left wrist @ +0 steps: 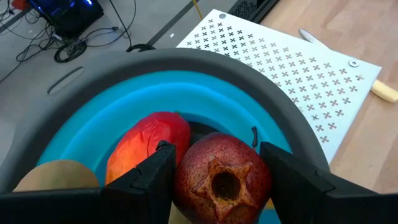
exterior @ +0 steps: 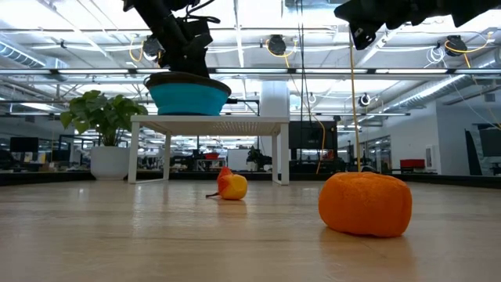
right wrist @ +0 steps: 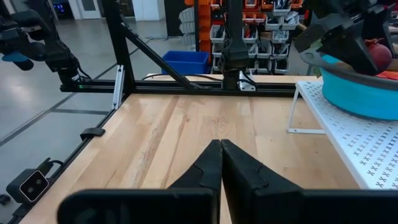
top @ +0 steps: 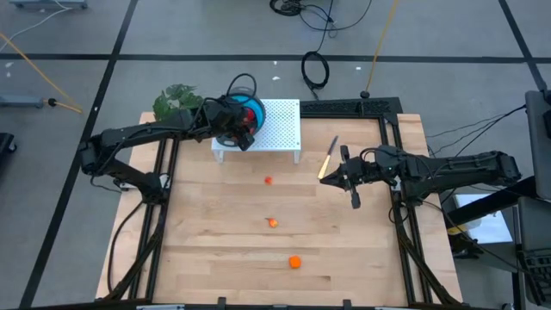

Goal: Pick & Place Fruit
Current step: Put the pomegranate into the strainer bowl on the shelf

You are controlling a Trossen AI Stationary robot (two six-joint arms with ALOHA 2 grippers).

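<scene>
Orange comes first at table height: a squashed orange ball (exterior: pixel 365 204) lies nearest on the wooden table (top: pixel 215 258), with a small yellow-red fruit (exterior: pixel 232 186) farther back and a tiny orange-red bit (top: pixel 268 180) beyond that, all well apart and not yet gathered. Past them stands the white perforated stand (top: pixel 280 125) carrying the blue bowl (exterior: pixel 188 98).

The left gripper (left wrist: pixel 217 168) hangs over that bowl, its fingers pinching a dark red pomegranate (left wrist: pixel 222 177) on both sides. Beside it in the bowl lie a longer red-orange piece (left wrist: pixel 146 146) and an olive-brown oval (left wrist: pixel 53 177).

The step looks like dropping the pomegranate in. To do it well, lower until the fruit is below the grey rim (left wrist: pixel 186 65), aim for the bare blue floor and not on top of the red-orange piece, then spread the fingers and lift straight up so nothing rolls out or tips the bowl.

The right gripper (top: pixel 353 191) waits over the table's right side near the pale-handled knife (top: pixel 328 160), fingers pressed together and empty.
</scene>
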